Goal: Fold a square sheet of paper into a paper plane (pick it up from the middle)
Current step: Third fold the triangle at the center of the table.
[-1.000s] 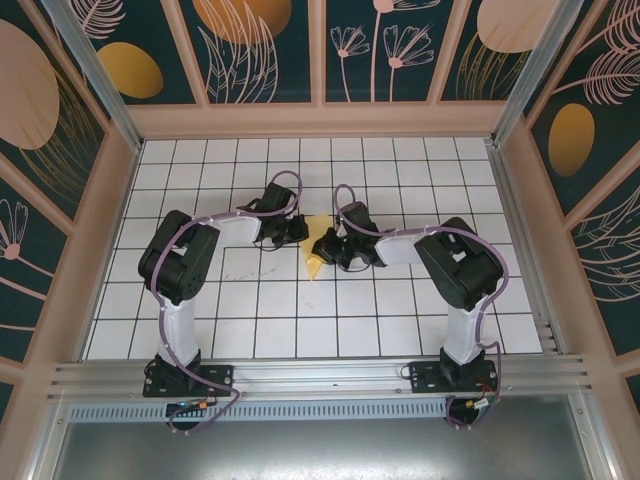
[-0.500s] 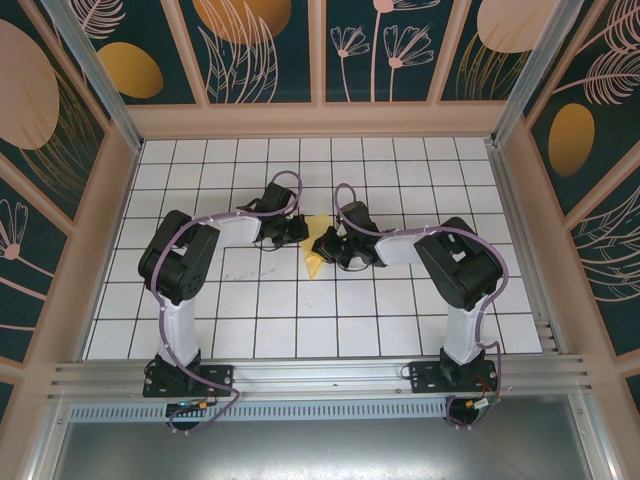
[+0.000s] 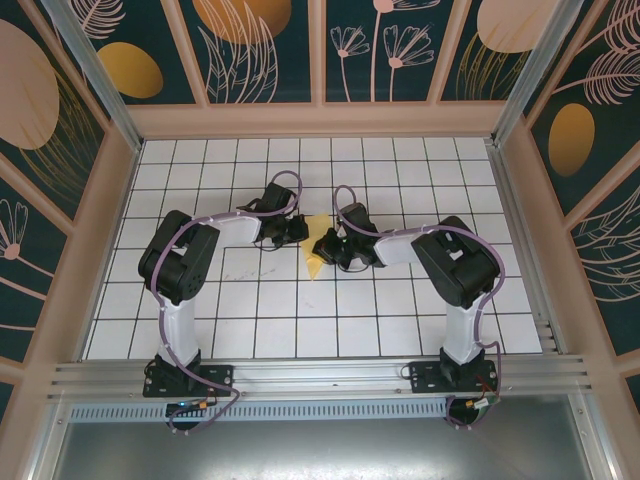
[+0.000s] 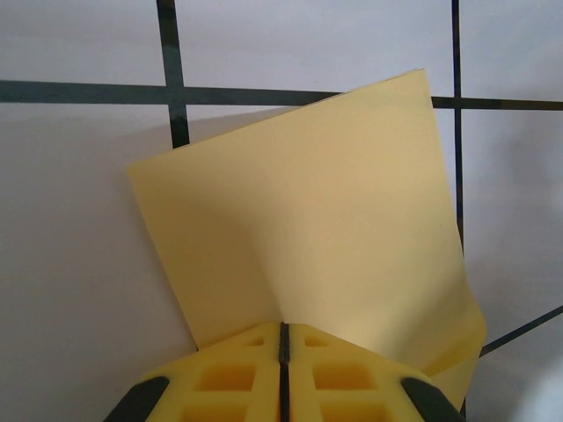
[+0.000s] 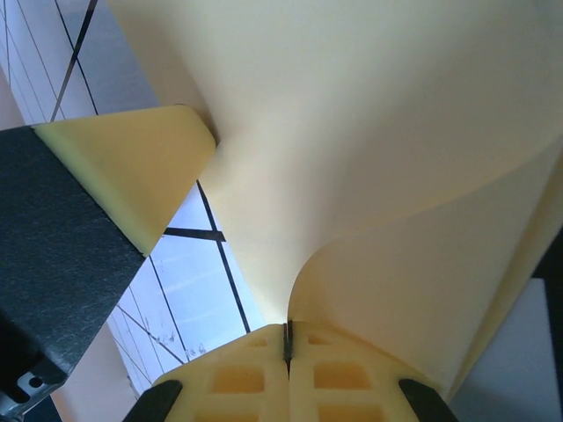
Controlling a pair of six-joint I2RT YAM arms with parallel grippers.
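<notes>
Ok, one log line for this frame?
paper: curved, pinched from one side | left gripper: pressing on paper | right gripper: shut on paper

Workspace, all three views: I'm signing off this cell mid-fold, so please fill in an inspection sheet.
Surface: white tiled table with dark grid lines.
Job's things: square sheet of paper, pale yellow, lifted and curved between the two grippers near the table's middle; not yet a plane shape.
Clutter: nothing seen.
Grippers: left gripper pressing on the paper; right gripper shut on the paper.
Cables: purple cables, looped high near each gripper.
Surroundings: floral wall panels on three sides; metal rail at the near edge.
</notes>
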